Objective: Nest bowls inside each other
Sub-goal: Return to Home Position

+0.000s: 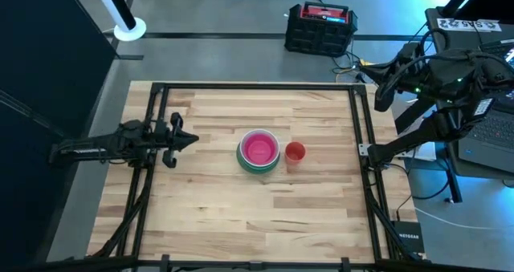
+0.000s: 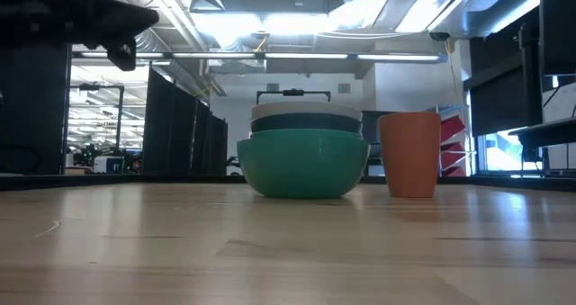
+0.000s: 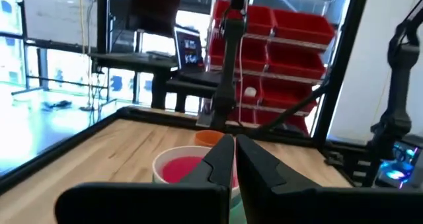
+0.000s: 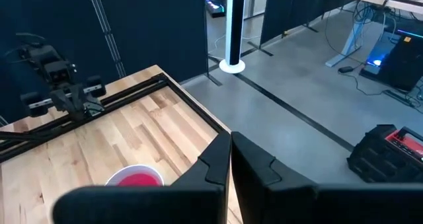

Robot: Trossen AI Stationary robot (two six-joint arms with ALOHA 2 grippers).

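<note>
The bowls sit nested in one stack at the table's middle. The pink bowl is innermost, with a white rim around it and green outside. In the low view a green bowl bears a dark teal one and a white one. A red-orange cup stands upright just right of the stack. My left gripper is shut with nothing in it and points level at the stack from the table's left. My right gripper is shut, raised beyond the table's right edge.
A black metal frame runs along the table's edges. Bare wood lies all around the stack and cup. Off the table stand a black-and-red case on the floor at the back and a laptop at the right.
</note>
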